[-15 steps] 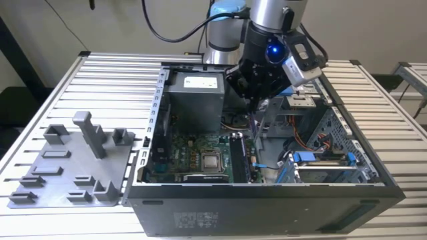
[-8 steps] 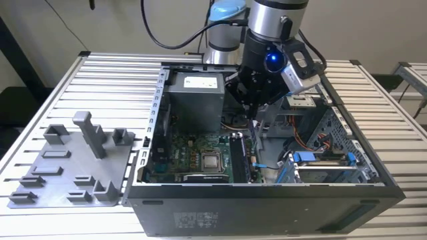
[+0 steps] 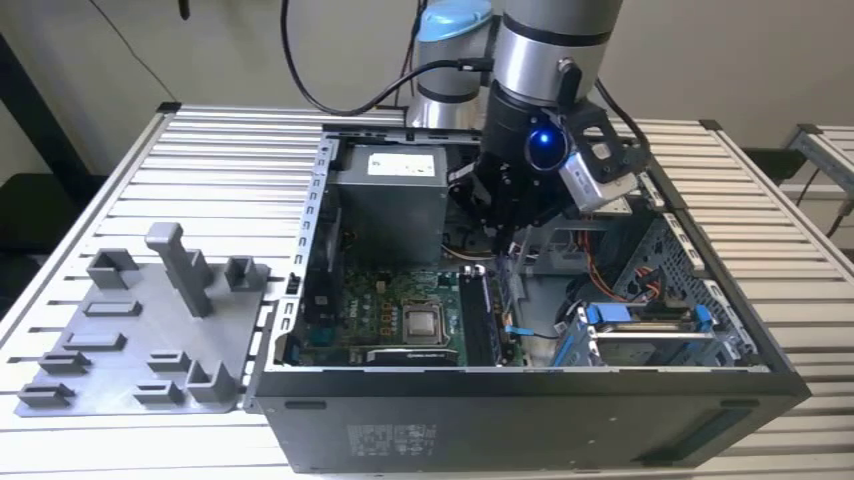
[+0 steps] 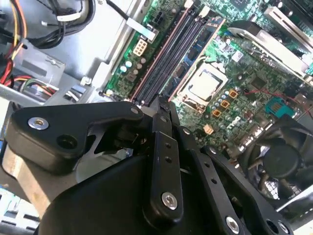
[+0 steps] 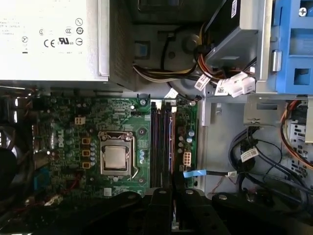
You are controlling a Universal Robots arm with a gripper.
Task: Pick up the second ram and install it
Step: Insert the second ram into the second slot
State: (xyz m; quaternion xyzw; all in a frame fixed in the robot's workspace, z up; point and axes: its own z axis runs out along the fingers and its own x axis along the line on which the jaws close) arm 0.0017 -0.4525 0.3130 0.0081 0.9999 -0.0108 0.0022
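Gripper (image 3: 514, 235) reaches down into an open computer case (image 3: 534, 372) lying on its side on a slatted table (image 3: 214, 150). Seen from the exterior view, it hangs at about 1 o'clock from the processor socket (image 3: 424, 322), directly over the strip of black memory slots (image 3: 483, 315) that runs along the green motherboard (image 3: 360, 310). The silver power supply (image 3: 387, 200) sits at 10 o'clock from the gripper, and a blue drive bracket (image 3: 627, 315) lies at 4 o'clock from it. Outside the case, at 9 o'clock, a grey plastic tray (image 3: 127, 350) with upright blocks rests on the table.

Both wrist views look along the black fingers (image 5: 159, 210) toward the memory slots (image 5: 161, 142) beside the processor socket (image 5: 116, 157). The jaws stand narrow, drawn in almost together. In the first wrist view a thin greenish edge shows in the slim gap between them, which appears to be the second ram (image 5: 175, 215) held edge-on, in line with the slots and just above their near end. Whether it already touches a slot cannot be told.

In the second wrist view the fingertips (image 4: 164, 105) meet just beside the end of the slots (image 4: 171, 54), with a dark cooling fan (image 4: 279, 161) off to one side.
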